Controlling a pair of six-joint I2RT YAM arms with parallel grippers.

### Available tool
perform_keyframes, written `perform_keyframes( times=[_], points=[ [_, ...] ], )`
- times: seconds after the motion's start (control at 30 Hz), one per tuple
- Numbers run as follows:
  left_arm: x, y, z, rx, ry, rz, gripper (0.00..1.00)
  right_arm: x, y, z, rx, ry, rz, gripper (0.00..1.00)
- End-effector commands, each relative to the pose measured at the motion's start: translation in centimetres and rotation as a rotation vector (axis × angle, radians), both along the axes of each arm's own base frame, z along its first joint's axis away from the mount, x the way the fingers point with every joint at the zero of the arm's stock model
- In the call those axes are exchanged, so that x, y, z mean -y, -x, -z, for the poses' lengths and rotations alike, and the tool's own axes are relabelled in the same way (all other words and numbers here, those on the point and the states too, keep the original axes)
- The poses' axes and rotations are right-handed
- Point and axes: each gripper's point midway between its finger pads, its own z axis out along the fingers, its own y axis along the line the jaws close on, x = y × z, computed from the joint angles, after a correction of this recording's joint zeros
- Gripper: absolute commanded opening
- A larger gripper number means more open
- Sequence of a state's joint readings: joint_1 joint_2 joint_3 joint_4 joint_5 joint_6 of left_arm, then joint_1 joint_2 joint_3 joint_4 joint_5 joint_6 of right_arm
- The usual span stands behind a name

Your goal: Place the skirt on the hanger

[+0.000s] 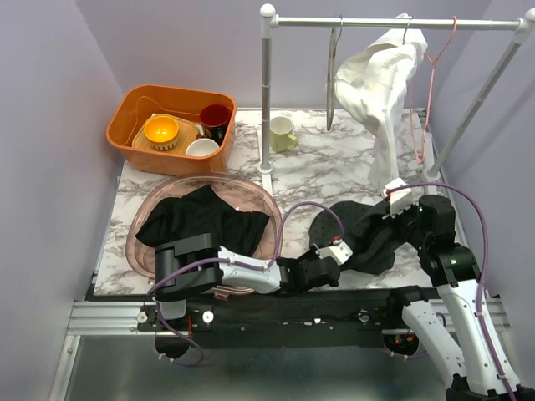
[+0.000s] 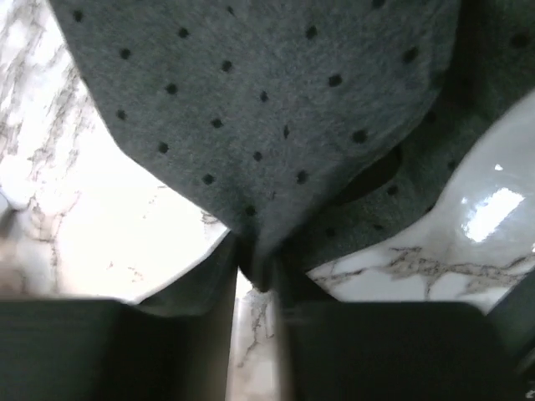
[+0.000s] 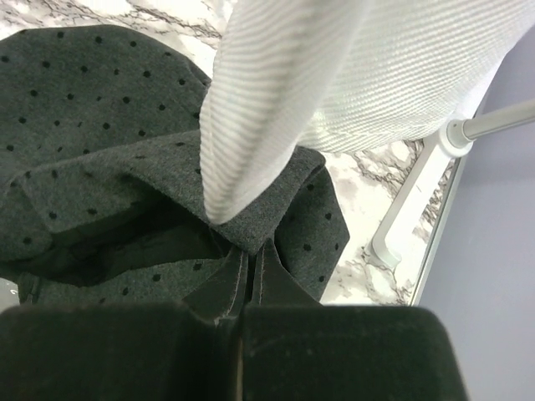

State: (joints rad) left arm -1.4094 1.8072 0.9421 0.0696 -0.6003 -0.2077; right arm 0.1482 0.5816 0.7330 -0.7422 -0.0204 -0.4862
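Left gripper (image 1: pixel 344 261) clenched on the near-left edge of a dark grey polka-dot fabric skirt (image 1: pixel 368 230). Left wrist view: a fold of cloth is pinched between its fingers (image 2: pixel 393 351), with the rest of the skirt spreading away above. Right gripper (image 1: pixel 386 219) clamped tight on a fold at the skirt's right side, fabric caught between the closed fingers (image 3: pixel 334 351). Skirt lies crumpled on the right half of the white marble-pattern tabletop (image 1: pixel 326 167), between both grippers. Pink wire hanger (image 1: pixel 420 117) hangs on a silver metal clothes rack (image 1: pixel 393 22) at far right, apart from the skirt. White ribbed garment (image 1: pixel 380 83) hangs from the same rack, its lower end dangling over the skirt by the right gripper. Pink clear round basin (image 1: pixel 251 185) holding black cloth (image 1: pixel 201 221) sits left of the left gripper.
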Motion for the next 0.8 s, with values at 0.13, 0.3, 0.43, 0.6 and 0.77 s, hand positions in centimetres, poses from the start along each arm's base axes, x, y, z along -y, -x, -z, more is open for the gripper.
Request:
perform_keyframes(
  times=[0.13, 0.3, 0.43, 0.6, 0.77],
  points=[
    [-0.2, -0.1, -11.1, 0.053, 0.209, -0.001, 0.0, -0.3, 0.2, -3.4, 0.076, -0.041, -0.01, 0.01],
    [-1.3, 1.3, -21.0, 0.03, 0.387, 0.111, 0.0, -0.4, 1.1, -5.1, 0.098, -0.043, -0.023, 0.03],
    [-2.6, 1.6, -25.4, 0.02, 0.458, 0.156, 0.0, -0.2, 1.7, -7.9, 0.159, -0.052, -0.015, 0.05],
    [-4.0, 0.6, -27.7, 0.006, 0.512, 0.163, 0.0, 0.3, 2.0, -9.4, 0.194, -0.041, 0.005, 0.05],
    [-4.3, -1.9, -24.2, -0.108, 0.556, 0.135, 0.0, 1.6, 0.9, -6.1, 0.138, 0.02, 0.063, 0.06]
  ],
)
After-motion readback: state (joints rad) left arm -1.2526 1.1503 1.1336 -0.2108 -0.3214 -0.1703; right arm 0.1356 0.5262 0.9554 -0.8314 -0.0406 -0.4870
